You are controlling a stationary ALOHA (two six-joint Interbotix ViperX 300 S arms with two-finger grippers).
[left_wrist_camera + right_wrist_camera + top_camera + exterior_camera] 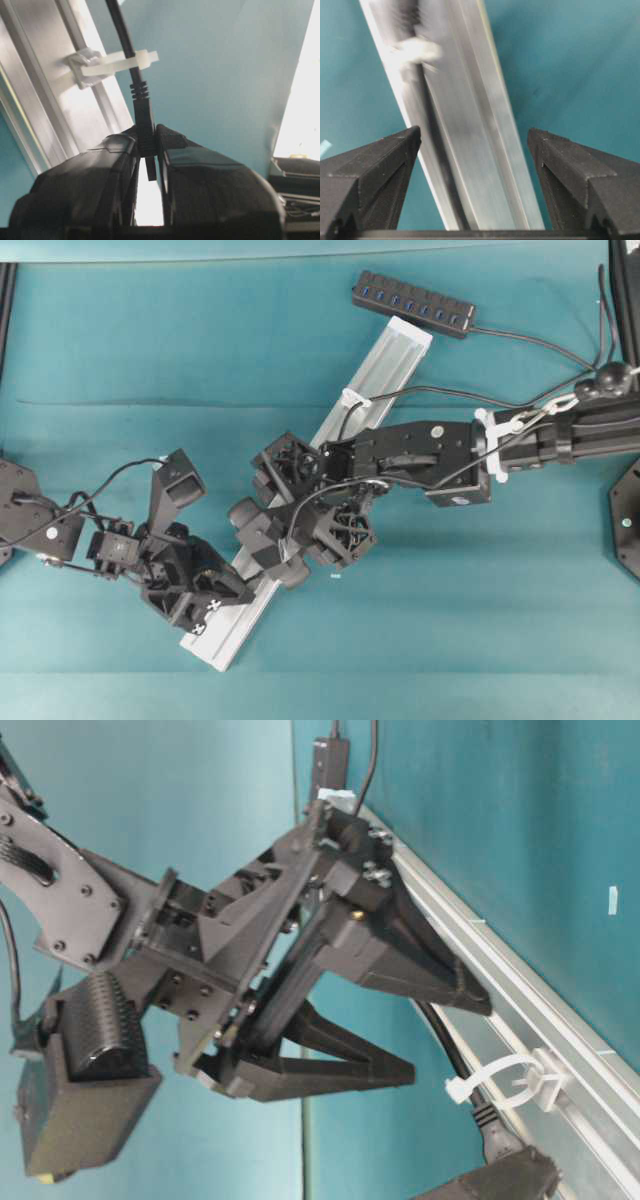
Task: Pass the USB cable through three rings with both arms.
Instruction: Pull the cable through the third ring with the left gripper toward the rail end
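Left end effector (pixel 149 150) pinches one USB cable (pixel 142 112) plug — right end effector (pixel 475 150) spread wide.

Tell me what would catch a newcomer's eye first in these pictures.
Probably the left gripper, shut on the USB cable plug just past a white ring on the silver rail. Next, the right gripper, wide open above the same rail. A black hub lies at the rail's far end.

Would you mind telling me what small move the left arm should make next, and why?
Probably pull the cable a little further through the ring: the left fingers pinch its plug just past that ring, while the right fingers stand wide open over the rail.
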